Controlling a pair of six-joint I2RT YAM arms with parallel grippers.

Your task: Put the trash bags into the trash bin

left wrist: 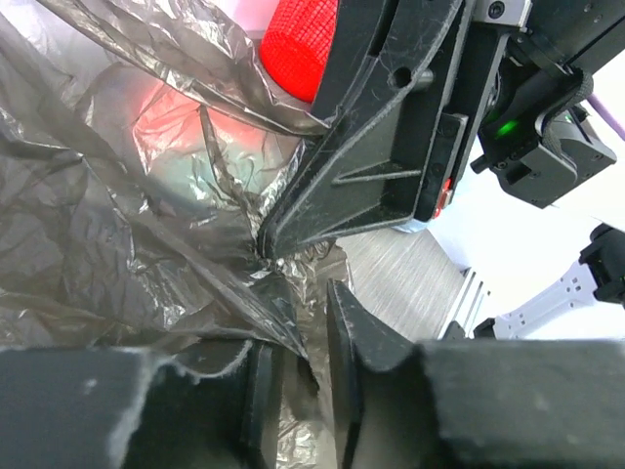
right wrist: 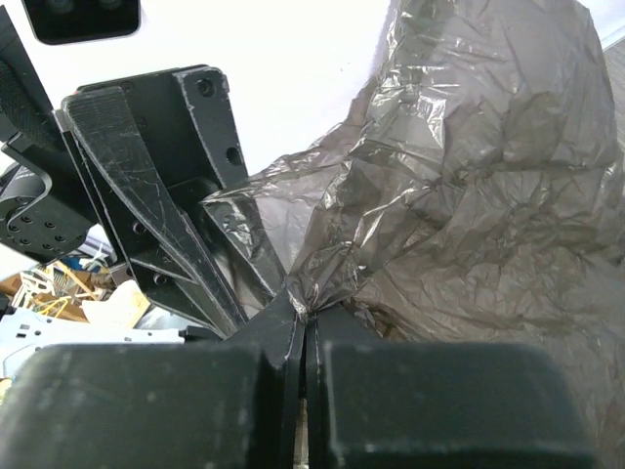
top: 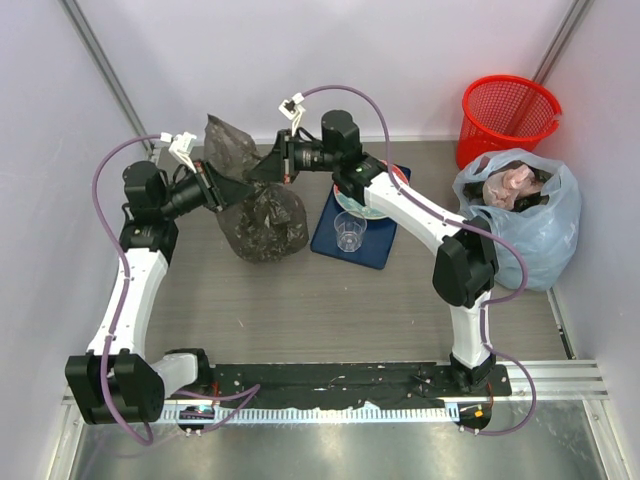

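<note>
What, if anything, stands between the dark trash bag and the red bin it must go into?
Nothing covers the mouth of the red bin. Between the trash bag and it lies the navy mat with a clear cup, and the pale blue bag sits just in front of the bin. A high carry would probably clear them.

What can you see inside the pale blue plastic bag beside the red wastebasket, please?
At the open top of the pale blue plastic bag sit a crumpled pinkish lump and something dark beside it. The bag's plastic hides whatever lies lower down.
</note>
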